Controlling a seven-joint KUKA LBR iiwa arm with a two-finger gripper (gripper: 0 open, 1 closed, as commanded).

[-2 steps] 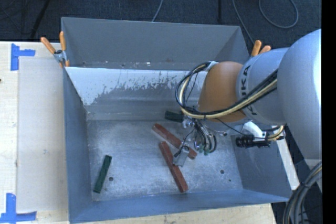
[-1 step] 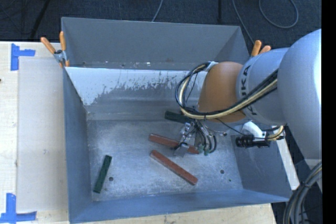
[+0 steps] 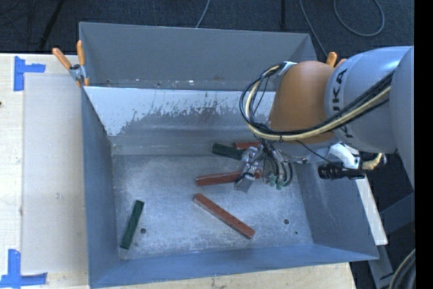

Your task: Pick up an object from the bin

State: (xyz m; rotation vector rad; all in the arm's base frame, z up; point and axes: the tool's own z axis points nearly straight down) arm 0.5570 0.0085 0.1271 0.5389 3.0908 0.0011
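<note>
The hand [image 3: 245,176] is low inside the grey bin [image 3: 135,145], in its right half, under the orange cover of the wrist. Its tip is at the right end of a reddish-brown flat bar [image 3: 215,180] that lies on the floor near the middle. I cannot tell if the hand is apart or together, and I cannot see that anything is clamped in it.

Just behind the hand lie a dark green bar [image 3: 225,150] and a small red piece [image 3: 242,145], which seem to touch each other. A second reddish-brown bar [image 3: 223,216] lies nearer the front, and another green bar [image 3: 132,224] is well apart, at the front left.

In my judgement the main risk is the place of the grip. If the bar is taken at its end, the long free part can hang down and slide out. The hand may also push the bar away along the smooth floor, or catch the green bar behind it.
</note>
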